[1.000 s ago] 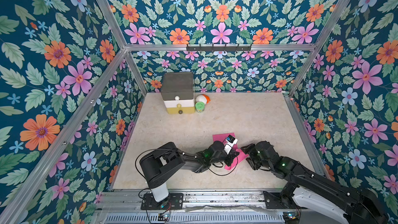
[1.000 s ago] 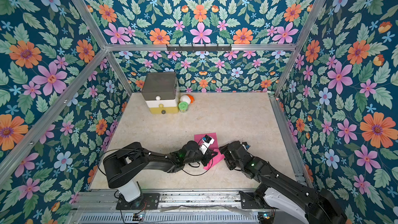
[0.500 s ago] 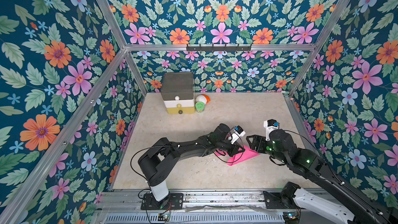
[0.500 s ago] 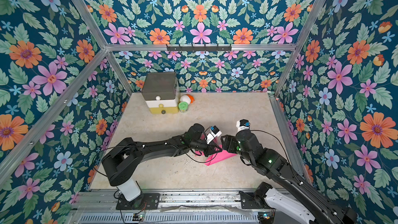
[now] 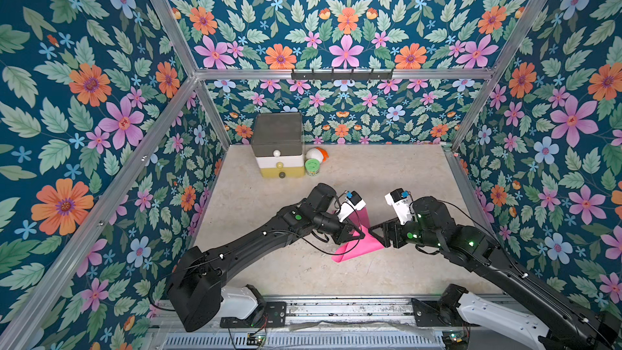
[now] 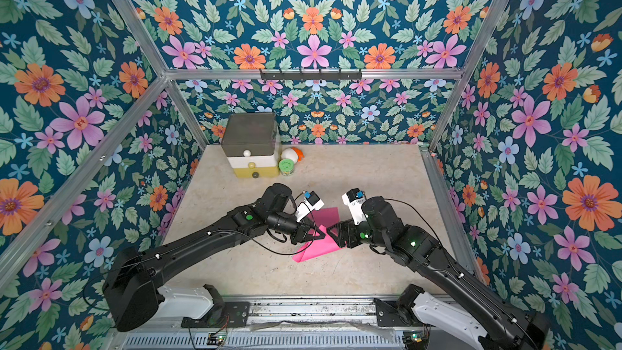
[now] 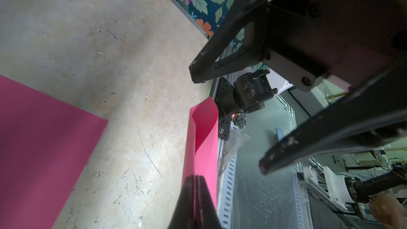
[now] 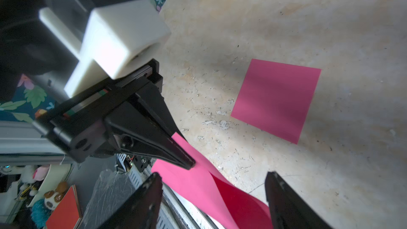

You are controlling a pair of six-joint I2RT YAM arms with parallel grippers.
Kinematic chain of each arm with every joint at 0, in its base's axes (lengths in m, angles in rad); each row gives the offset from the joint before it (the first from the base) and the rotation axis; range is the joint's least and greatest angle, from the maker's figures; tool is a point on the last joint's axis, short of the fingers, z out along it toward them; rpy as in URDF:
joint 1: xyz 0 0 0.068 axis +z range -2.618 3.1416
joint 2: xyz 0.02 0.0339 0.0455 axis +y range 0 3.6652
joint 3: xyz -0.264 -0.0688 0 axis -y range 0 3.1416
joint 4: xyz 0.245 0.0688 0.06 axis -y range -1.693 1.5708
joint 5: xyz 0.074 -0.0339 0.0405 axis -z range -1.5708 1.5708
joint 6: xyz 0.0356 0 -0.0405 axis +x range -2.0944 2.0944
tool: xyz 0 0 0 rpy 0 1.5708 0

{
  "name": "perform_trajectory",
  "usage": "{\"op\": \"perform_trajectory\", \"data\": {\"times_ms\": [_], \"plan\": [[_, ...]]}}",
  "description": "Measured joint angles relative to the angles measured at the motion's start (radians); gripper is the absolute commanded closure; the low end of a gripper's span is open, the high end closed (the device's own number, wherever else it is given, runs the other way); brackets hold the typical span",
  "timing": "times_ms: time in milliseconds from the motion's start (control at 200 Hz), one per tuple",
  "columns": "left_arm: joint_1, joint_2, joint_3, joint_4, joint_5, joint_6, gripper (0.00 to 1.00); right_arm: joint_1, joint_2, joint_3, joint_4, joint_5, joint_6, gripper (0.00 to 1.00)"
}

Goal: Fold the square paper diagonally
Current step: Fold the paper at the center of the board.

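Note:
A pink square paper (image 5: pixel 356 247) (image 6: pixel 314 247) hangs curled above the table's front middle. One corner is pinched in my left gripper (image 5: pixel 361 234) (image 6: pixel 323 235), which is shut on it; the rest of the sheet droops to the table. In the left wrist view the shut fingertips (image 7: pixel 196 180) clamp the paper's edge (image 7: pixel 204 133). My right gripper (image 5: pixel 376 230) (image 8: pixel 212 183) faces the left one, open, its jaws straddling the sheet (image 8: pixel 198 186) without touching it. A second pink sheet (image 5: pixel 361 211) (image 8: pixel 277 100) lies flat just behind.
A stacked drawer box (image 5: pixel 277 143) stands at the back left. A green can (image 5: pixel 313 167) and a white-and-orange toy (image 5: pixel 318 154) sit beside it. Floral walls enclose the table on three sides. The metal front rail (image 5: pixel 336 311) runs below the arms.
The left gripper has lifted the paper's corner off the table and carried it a little leftward. The right arm rose from low at the front and now faces the held corner.

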Motion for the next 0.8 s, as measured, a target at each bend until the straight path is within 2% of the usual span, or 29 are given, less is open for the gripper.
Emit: {"op": "perform_trajectory", "data": {"times_ms": [180, 350, 550, 800], "plan": [[0.017, 0.004, 0.026, -0.026, 0.077, 0.006, 0.98, 0.002, -0.003, 0.013, 0.027, -0.034, -0.034, 0.24], [0.048, 0.002, 0.078, -0.053, 0.175, 0.022, 1.0, 0.031, 0.038, 0.013, 0.06, -0.085, -0.057, 0.29], [0.058, 0.021, 0.111, -0.097, 0.23, 0.059, 1.0, 0.063, 0.032, 0.007, 0.073, -0.111, -0.065, 0.34], [0.06, 0.051, 0.11, -0.108, 0.249, 0.063, 1.0, 0.068, 0.035, 0.0, 0.074, -0.123, -0.065, 0.57]]}}
